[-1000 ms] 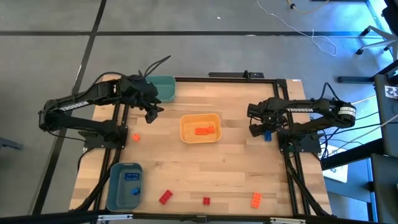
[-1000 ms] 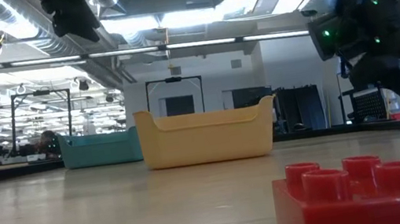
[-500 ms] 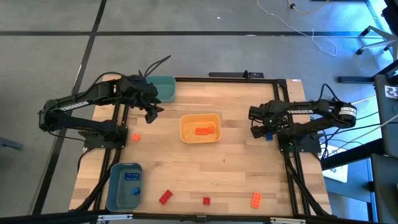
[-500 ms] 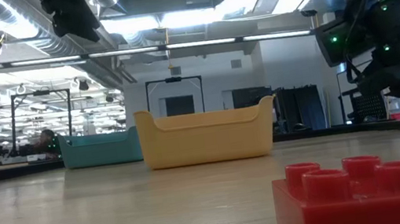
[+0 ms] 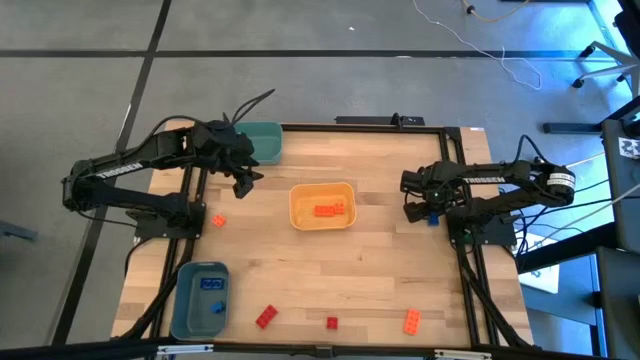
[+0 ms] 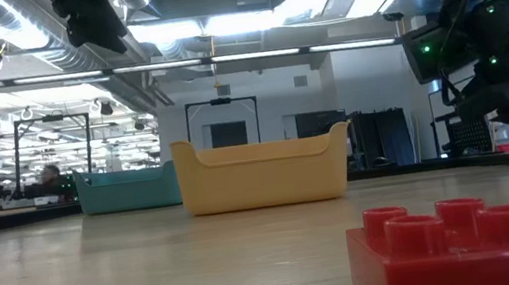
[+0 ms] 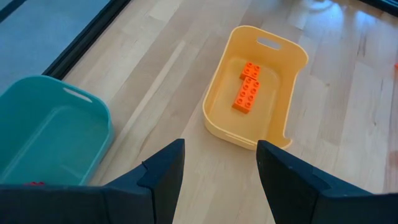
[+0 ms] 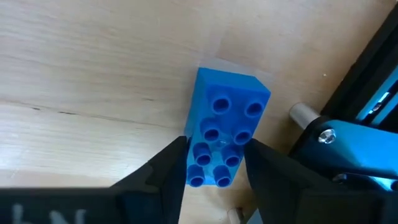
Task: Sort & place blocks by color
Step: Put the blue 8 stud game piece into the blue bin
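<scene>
— What is the left gripper doing?

— It hangs over the table's far left part, just beside the teal bin. Its fingers stand wide apart and hold nothing.

— And the blocks on that side?

— A small orange block lies near the left edge. Blue blocks sit in the blue bin at the near left corner. In the yellow bin at the middle, orange blocks lie end to end in a row.

— Along the near edge?

— A red block lying aslant, a small red one, then an orange one pointing toward the far edge.

— The right gripper?

— Low at the right edge, fingers narrowed to either side of an oblong blue block, studs up. I cannot tell whether they touch it. The gripper hides most of this block from above.
</scene>
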Robot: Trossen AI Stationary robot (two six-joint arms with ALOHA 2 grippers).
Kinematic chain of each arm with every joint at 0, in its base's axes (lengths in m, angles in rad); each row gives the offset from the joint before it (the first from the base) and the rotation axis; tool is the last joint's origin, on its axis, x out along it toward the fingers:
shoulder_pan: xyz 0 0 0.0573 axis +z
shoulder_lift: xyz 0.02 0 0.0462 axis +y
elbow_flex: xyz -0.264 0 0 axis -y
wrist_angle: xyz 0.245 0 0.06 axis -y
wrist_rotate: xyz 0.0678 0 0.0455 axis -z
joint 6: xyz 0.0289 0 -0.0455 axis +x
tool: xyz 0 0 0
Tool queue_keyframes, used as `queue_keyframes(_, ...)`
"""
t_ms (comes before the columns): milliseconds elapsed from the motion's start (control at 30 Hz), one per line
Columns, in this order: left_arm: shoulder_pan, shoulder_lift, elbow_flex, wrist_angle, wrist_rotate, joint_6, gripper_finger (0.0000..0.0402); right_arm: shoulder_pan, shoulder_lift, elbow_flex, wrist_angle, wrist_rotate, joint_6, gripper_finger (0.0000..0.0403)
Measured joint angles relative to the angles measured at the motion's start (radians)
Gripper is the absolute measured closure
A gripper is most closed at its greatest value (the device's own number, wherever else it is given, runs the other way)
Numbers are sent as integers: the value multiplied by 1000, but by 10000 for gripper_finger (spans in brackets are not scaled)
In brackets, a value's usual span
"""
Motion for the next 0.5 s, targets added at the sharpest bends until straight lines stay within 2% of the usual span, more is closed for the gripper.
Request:
queue_keyframes(167, 0, 0, 0, 0, 0, 0, 209, 1, 1, 5, 3, -24, -2, 269)
queue_keyframes(300, 0, 0, 0, 0, 0, 0, 209, 1, 5, 28, 14, -34, -5, 272)
queue_keyframes(500, 0, 0, 0, 0, 0, 0, 209, 6, 1, 40, 168, -128, -7, 273)
